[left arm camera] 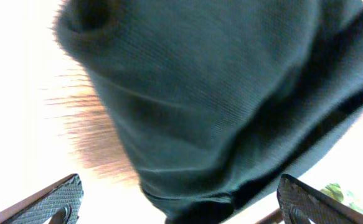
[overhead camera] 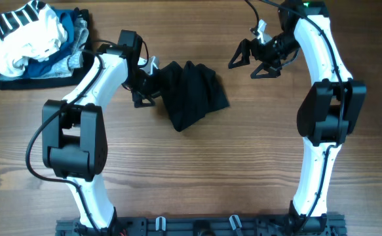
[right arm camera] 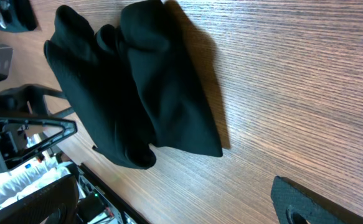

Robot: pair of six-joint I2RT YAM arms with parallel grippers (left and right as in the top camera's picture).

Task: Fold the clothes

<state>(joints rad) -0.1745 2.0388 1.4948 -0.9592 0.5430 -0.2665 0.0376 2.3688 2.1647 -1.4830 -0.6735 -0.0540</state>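
Overhead: clothes (overhead camera: 192, 93) beside left jaws

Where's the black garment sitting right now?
In the overhead view the black garment lies bunched near the middle of the table, right beside the open left pincer; the right pincer hovers apart on its other side.

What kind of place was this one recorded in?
Most likely a robot lab or data-collection bench rather than a home: a wood-grain table, a left arm and right arm rising from a black rail at its edge, and a crumpled black garment plus a stack of other clothes.
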